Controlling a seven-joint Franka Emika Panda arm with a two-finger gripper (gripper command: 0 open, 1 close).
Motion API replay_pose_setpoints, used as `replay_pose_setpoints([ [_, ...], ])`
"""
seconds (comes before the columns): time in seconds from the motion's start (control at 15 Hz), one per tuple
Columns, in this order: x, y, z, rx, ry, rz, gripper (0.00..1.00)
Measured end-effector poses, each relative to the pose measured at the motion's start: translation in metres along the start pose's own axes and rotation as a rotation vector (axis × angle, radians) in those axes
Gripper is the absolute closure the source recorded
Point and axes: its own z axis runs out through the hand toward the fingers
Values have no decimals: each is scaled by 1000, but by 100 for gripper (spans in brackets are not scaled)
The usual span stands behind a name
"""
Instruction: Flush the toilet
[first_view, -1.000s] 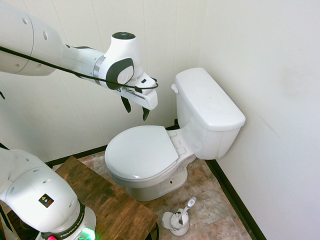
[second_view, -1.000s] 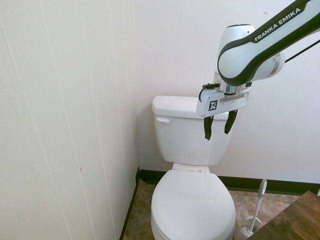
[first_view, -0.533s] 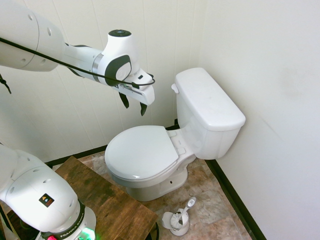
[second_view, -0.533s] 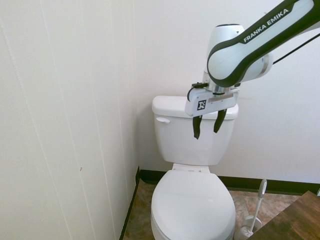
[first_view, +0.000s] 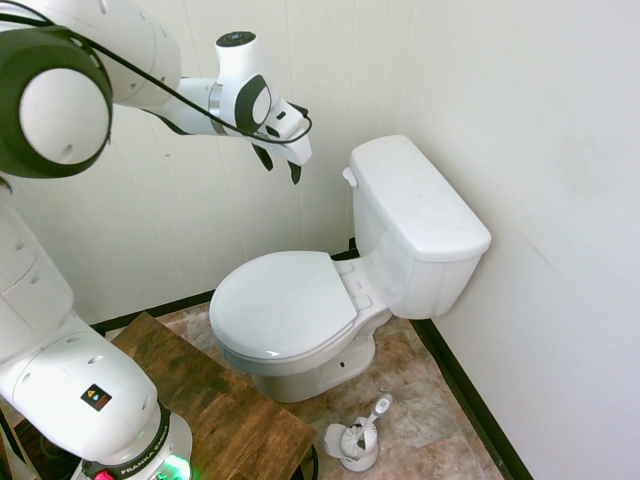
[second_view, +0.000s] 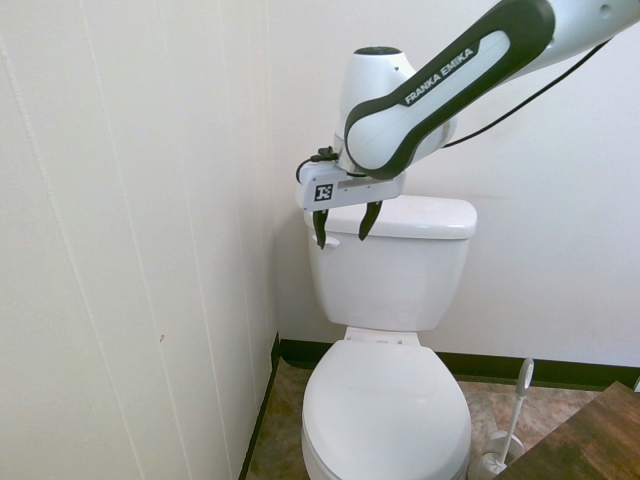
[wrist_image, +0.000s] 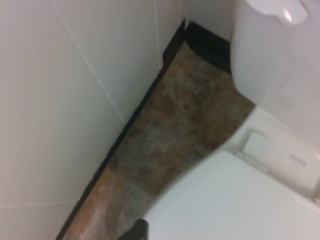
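White toilet, lid down
Glossy ceramic toilet (first_view: 285, 305) stood upright in the room's corner, boxy tank (first_view: 420, 210) lidded, small white flush lever (first_view: 349, 177) on its front.

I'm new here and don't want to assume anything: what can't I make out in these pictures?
- Inside of the toilet bowl: the closed lid hides it in every view.
- Print behind the lid: too small and blurred in the wrist view.
- Brush bristles: hidden by their holder.
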Motion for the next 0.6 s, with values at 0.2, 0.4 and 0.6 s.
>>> replay_pose_setpoints([
  [0.2, 21, -24, 14, 13, 73, 101, 0],
  [0.4, 37, -40, 27, 17, 109, 167, 0],
  [0.6, 51, -53, 39, 24, 129, 213, 100],
])
